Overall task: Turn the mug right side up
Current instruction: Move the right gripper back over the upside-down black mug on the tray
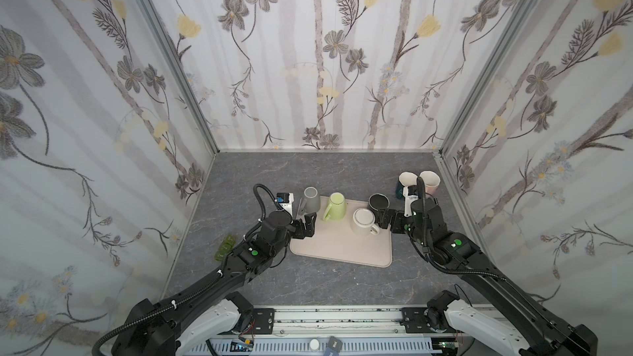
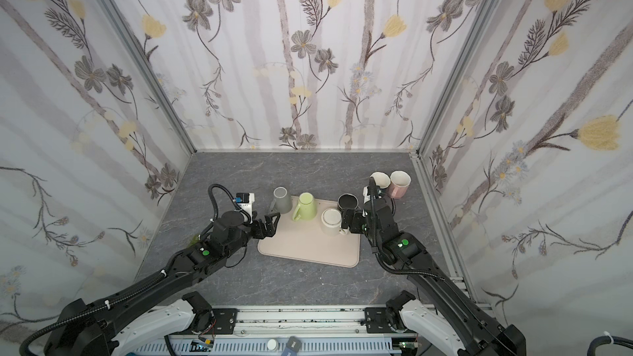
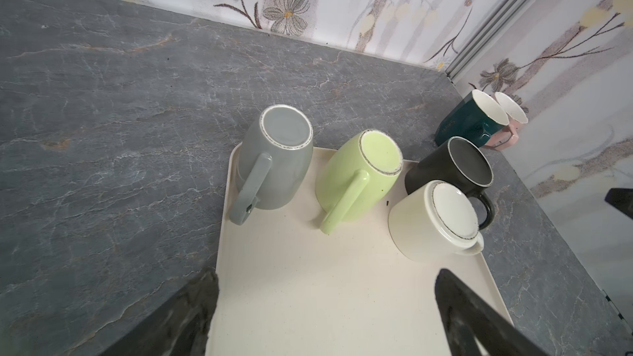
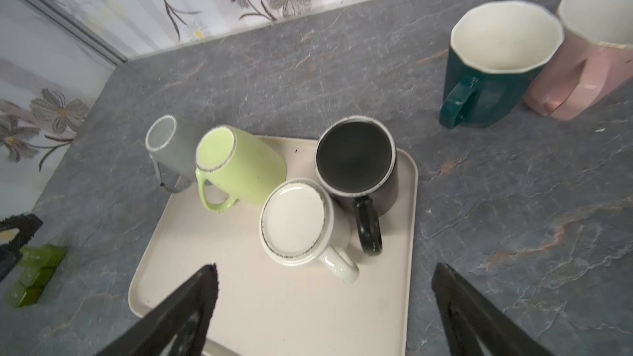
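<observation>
Approaching the white mug (image 1: 363, 222), the right claw (image 1: 382, 221) stands at the mug's 3 o'clock side, jaws wide and empty, not touching it. The mug rests base-up on the tray (image 1: 342, 251), toward 2 o'clock from the tray's centre in both top views. Its handle points to about 4 o'clock, and the black mug (image 1: 378, 202) sits just beside it at 1 o'clock. The green mug (image 1: 336, 204) and grey mug (image 1: 311, 198), also base-up, stand toward 11 and 10 o'clock. The white mug is taken as the target only because the claw is nearest it. The left claw (image 1: 308, 225), likewise wide and empty, hovers at the tray's 9 o'clock edge. Step in hand: pre-grasp. The next move calls for gripping the wall or handle, lifting clear of the black mug, rolling half a turn and setting the mug on its base.
</observation>
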Robot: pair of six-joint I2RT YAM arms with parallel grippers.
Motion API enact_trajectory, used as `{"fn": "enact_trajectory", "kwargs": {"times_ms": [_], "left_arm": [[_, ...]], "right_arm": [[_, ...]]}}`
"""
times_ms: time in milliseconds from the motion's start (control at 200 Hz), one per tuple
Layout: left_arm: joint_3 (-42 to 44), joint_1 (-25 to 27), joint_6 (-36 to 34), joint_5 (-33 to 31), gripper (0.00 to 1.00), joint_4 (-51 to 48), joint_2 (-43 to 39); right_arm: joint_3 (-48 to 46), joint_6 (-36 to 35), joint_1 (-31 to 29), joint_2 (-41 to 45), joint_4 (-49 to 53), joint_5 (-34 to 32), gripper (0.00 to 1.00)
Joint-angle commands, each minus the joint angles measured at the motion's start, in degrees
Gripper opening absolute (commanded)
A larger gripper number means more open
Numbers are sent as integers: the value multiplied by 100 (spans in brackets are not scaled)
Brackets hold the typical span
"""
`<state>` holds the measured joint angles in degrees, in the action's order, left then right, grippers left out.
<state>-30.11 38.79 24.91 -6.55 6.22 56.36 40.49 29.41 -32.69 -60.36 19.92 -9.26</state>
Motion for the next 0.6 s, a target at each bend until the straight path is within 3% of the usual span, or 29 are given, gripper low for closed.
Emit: {"fn": "enact_trajectory", "kwargs": {"times_ms": [0, 190, 440, 595], "left_arm": [[-50, -3, 103, 230, 100, 46, 8], [-91, -1, 65, 248, 100, -13, 17], [-32, -2, -7, 413, 100, 160, -74], [-22, 1, -6, 356, 100, 79, -221]], "right_arm": [[-236, 317, -422, -122, -364, -95, 94], [-631, 533, -1060, -269, -679, -25, 83], [-909, 568, -1126, -470, -725, 96, 69], [-589, 114, -1121, -735, -374, -186, 57]]}}
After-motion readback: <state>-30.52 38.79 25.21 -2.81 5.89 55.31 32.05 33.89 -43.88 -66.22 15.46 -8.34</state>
